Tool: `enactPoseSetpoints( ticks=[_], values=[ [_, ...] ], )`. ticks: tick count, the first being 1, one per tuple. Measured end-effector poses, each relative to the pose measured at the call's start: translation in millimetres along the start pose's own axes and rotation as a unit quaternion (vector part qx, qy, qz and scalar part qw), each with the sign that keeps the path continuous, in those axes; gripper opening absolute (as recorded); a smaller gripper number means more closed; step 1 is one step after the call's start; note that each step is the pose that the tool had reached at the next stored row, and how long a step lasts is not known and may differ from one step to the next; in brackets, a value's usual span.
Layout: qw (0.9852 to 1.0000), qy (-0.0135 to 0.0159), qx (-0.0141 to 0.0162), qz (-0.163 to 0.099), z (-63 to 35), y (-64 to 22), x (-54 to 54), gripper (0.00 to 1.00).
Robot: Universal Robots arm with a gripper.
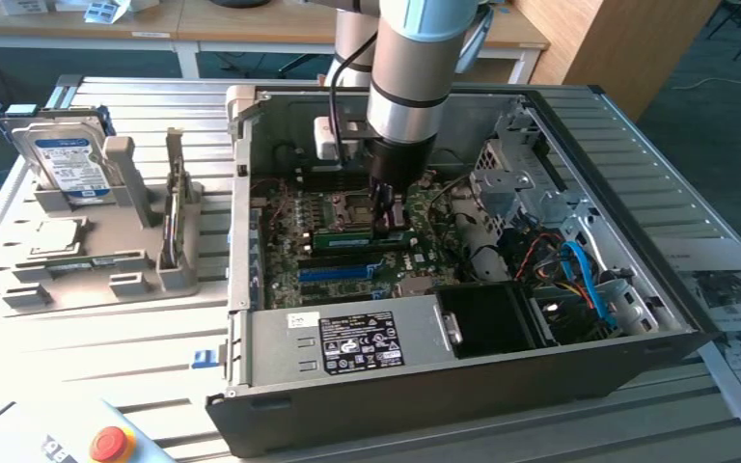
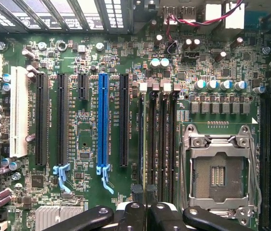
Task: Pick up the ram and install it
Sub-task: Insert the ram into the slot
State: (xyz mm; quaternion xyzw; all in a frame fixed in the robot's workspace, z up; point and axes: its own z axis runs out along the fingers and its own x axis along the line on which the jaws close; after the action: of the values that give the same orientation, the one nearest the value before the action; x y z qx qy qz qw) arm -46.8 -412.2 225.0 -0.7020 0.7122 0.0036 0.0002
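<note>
Claw (image 1: 384, 214) pinches the ram (image 1: 344, 234) by its upper edge, fingers pressed almost together; in the wrist view the claw (image 2: 144, 209) is cut off by the picture's edge and the ram (image 2: 140, 144) appears edge-on as 1 thin dark line running out from between the fingers, so its chips are hidden; the stick lies along the memory slots (image 2: 161, 144) just beside the claw, and whether its lower edge is seated in a slot cannot be told.

The open computer case (image 1: 474, 381) holds the motherboard (image 1: 332, 265) right under the claw; the processor socket (image 2: 219, 175) sits just beside the claw, the blue expansion slot (image 2: 102, 120) near it on the other side; the labelled power supply (image 1: 358, 342) and a blue cable (image 1: 583, 275) lie farther off inside the case.

Well apart from the claw, outside the case, a grey holder (image 1: 126, 260) on the surface (image 1: 151, 381) carries the hard drive (image 1: 68, 164) standing upright and the processor chip (image 1: 55, 236) lying flat.

The arm (image 1: 409, 68) comes straight down into the case, its upper part cut off.
</note>
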Motion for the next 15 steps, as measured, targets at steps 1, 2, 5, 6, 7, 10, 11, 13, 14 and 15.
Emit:
enactPoseSetpoints(
  ticks=[1,2,5,6,7,10,11,13,14,15],
  values=[
    [1.0000,0.0000,0.0000,0.000,0.0,0.0,0.0,0.12],
    [1.0000,0.0000,0.0000,0.000,0.0,0.0,0.0,0.12],
    [1.0000,0.0000,0.0000,0.000,0.0,0.0,0.0,0.12],
    [1.0000,0.0000,0.0000,0.000,0.0,0.0,0.0,0.12],
    [1.0000,0.0000,0.0000,0.000,0.0,0.0,0.0,0.12],
    [1.0000,-0.0001,0.0002,0.000,0.1,-0.1,0.0,0.13],
    [1.0000,-0.0001,0.0002,0.000,0.1,-0.1,-0.1,0.13],
    [1.0000,-0.0001,0.0001,0.000,0.1,-0.1,-0.1,0.18],
    [1.0000,-0.0001,0.0001,0.000,0.1,-0.1,-0.1,0.25],
    [1.0000,-0.0001,0.0001,0.000,0.1,-0.1,0.0,0.25]
  ],
)
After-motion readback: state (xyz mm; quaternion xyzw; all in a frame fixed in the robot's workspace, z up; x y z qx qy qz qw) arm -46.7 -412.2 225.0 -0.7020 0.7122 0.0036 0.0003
